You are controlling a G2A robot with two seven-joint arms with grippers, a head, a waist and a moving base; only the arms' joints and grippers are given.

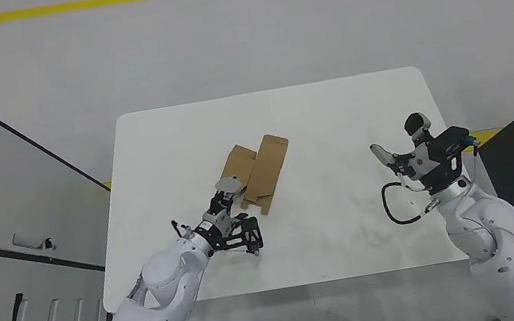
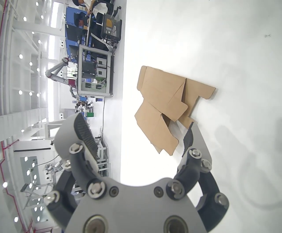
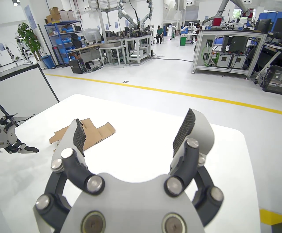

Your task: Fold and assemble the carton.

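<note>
The carton (image 1: 255, 176) is lying flat on the desk (image 1: 351, 115), not folded yet. The left gripper (image 2: 134, 122) is sitting wide open at its near edge, likely to grab a flap. The right gripper (image 3: 134, 119) is sitting open, far off

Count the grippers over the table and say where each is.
2. The left gripper is open over the left side of the table, one fingertip by the carton. The right gripper is open over the right side, apart from the carton.
</note>
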